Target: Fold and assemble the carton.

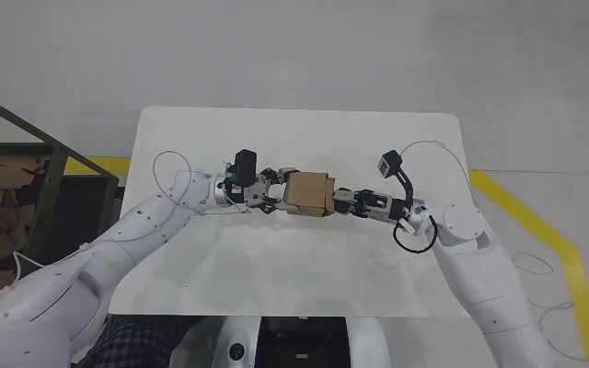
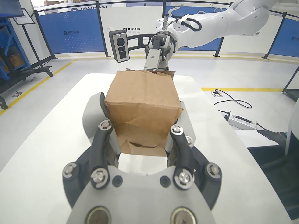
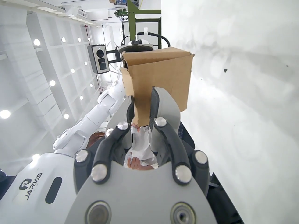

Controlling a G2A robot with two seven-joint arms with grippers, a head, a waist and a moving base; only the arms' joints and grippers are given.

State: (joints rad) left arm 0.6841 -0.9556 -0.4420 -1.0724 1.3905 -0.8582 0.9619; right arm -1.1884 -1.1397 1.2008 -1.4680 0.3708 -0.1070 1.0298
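The creased brown cardboard carton (image 1: 308,193) (image 2: 142,101) (image 3: 161,75) is over the middle of the white tabletop (image 1: 294,267), between both arms; its inside is hidden. The left end effector (image 1: 276,191) (image 2: 143,108) is spread wide around one end, its fingers (image 2: 104,103) pressing opposite side walls. The right end effector (image 1: 339,198) (image 3: 143,99) is nearly closed, its fingers slightly apart at the other end.
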